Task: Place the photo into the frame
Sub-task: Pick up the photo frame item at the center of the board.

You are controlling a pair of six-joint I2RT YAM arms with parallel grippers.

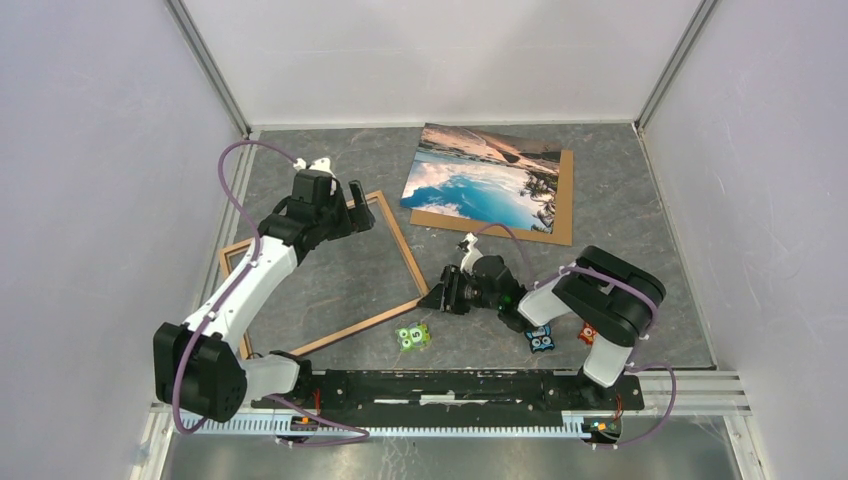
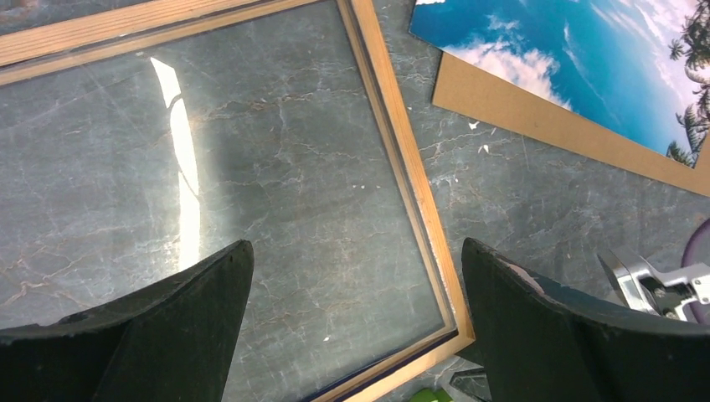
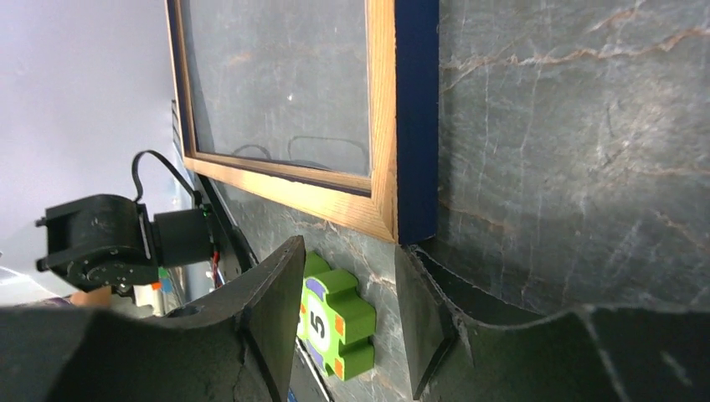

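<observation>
The photo (image 1: 485, 180) lies face up on the cardboard (image 1: 565, 205) at the far side of the bench (image 1: 650, 300), just beyond the frame (image 1: 402, 248). We judge it light and floppy, best pinched at its overhanging left corner. Our left hand (image 2: 356, 251) gapes wide above the frame; our right hand (image 3: 347, 249) stands half-open, empty.

The frame (image 1: 402, 246) has pale grained wood rails and a glossy, reflective pane (image 2: 276, 184).
</observation>
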